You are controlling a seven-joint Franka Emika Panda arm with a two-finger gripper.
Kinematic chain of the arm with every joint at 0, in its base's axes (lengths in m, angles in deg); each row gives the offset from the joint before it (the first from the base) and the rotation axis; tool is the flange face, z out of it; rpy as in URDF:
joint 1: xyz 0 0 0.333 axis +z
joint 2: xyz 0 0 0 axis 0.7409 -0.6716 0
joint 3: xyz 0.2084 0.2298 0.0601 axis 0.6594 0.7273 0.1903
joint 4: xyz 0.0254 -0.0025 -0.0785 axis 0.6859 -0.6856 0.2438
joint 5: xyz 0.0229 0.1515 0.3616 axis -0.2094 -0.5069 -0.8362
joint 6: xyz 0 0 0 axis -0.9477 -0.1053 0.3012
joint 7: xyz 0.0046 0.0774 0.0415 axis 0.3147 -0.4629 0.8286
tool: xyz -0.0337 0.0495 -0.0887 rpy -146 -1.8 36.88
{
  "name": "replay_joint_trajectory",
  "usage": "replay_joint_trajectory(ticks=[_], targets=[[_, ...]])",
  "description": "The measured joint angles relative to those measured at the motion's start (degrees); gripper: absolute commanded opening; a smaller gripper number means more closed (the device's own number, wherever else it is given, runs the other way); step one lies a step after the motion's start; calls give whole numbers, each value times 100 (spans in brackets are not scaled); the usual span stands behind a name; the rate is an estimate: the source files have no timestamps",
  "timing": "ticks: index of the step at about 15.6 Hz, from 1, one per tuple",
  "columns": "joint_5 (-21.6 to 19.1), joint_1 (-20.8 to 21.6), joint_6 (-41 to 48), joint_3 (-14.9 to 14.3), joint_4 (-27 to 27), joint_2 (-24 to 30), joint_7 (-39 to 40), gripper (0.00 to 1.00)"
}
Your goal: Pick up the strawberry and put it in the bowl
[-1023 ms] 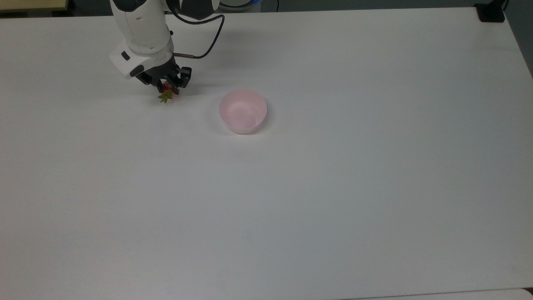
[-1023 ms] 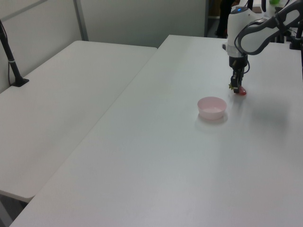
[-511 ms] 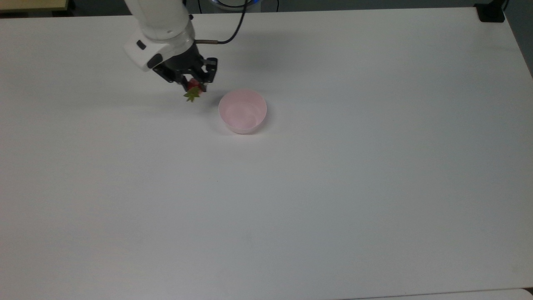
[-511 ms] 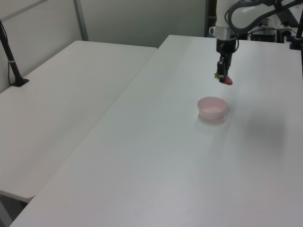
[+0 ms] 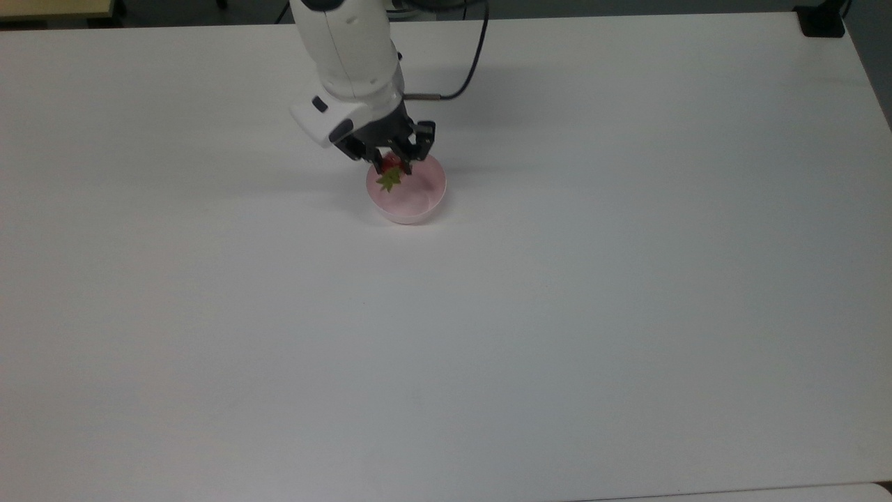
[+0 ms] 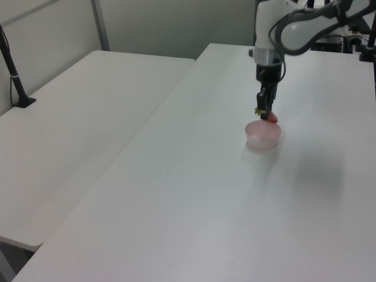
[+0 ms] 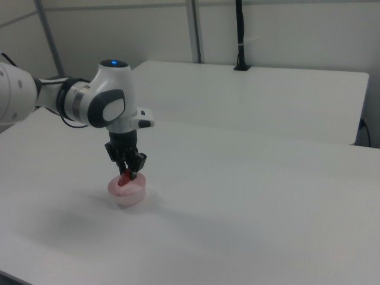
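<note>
**Operator:** Report the position of the gripper.

**Inspector:** The gripper (image 5: 392, 166) points down over the bowl (image 5: 418, 203), on the part of the rim nearer the top view's left. In the left view the gripper (image 6: 265, 111) hangs directly above the bowl (image 6: 262, 137). In the right view the gripper (image 7: 128, 173) sits just over the bowl (image 7: 127, 194).

**Operator:** State of the fingers?

**Inspector:** The fingers are pinched on the strawberry (image 5: 389, 171). Its red body sits between the two black fingers; the green leafy cap points away from them, toward the top view's lower left.

**Operator:** Location of the strawberry relative to the bowl?

**Inspector:** It is held at the bowl's opening. In the left view the strawberry (image 6: 271, 117) sits at rim level, close above the pink interior. In the right view the strawberry (image 7: 124, 178) shows red against the bowl's inside. Whether it touches the bowl cannot be determined.

**Operator:** Bowl condition?

**Inspector:** Upright, pale pink, resting on the white table (image 5: 557, 314).

**Operator:** Other items in the scene?

**Inspector:** A black cable (image 5: 470, 63) runs from the arm's wrist back along the arm, above the table. A second white table (image 6: 76, 129) stands beside the first, on the left view's left.
</note>
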Motion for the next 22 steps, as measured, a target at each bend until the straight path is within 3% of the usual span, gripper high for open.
replay_joint_trajectory(ticks=[1, 2, 3, 8, 17, 22], targets=[[0, 32, -116, 0, 18, -114, -66, 62], [0, 54, -176, 0, 67, -224, -100, 95], [0, 63, -185, 0, 125, -311, -123, 100], [53, 63, -101, -1, 353, -361, -395, 100], [348, 35, 2932, -96, 2441, 70, -764, 100], [374, 41, 3488, -427, 2740, 708, -781, 100]])
